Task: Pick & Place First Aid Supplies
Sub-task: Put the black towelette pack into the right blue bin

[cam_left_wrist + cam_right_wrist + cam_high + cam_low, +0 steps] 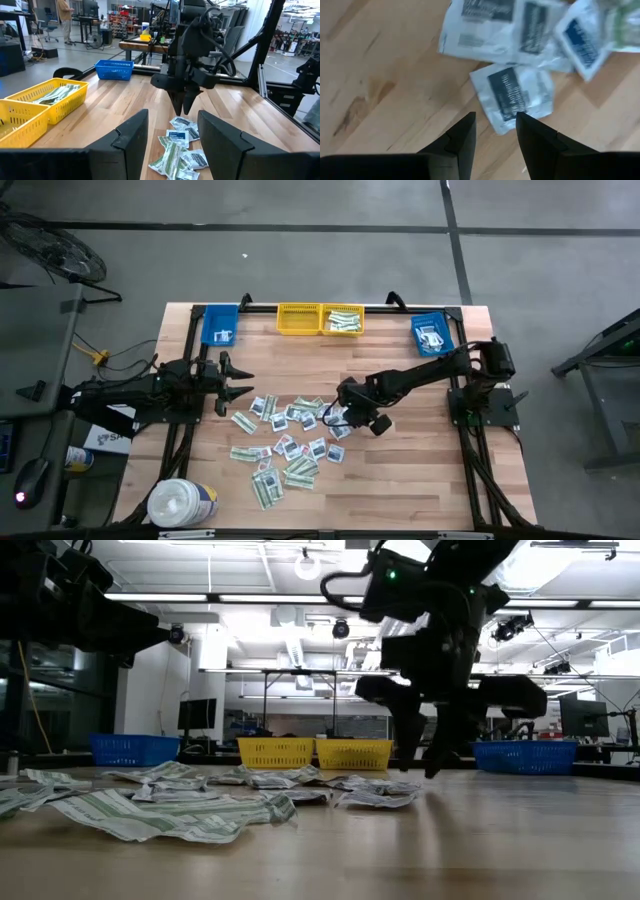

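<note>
The first aid supplies [288, 445] lie scattered flat on the middle of the wooden table: long pale green-white strips and small squarish white packets with dark blue marks. My right gripper [495, 119] points steeply down over the pile's right edge, open. It hangs just above a white packet with a dark blue label [512, 95], its fingertips over that packet's near corner. The low view shows the same gripper [420, 768] a little above the table. My left gripper [247, 380] waits level and open at the table's left, left of the pile.
Along the far edge stand a blue bin [220, 327], two yellow bins [298, 319] [343, 320], one holding strips, and another blue bin [432, 333]. A big white round tub [182, 502] lies at the near left corner. Bare wood [420, 470] lies right of the pile.
</note>
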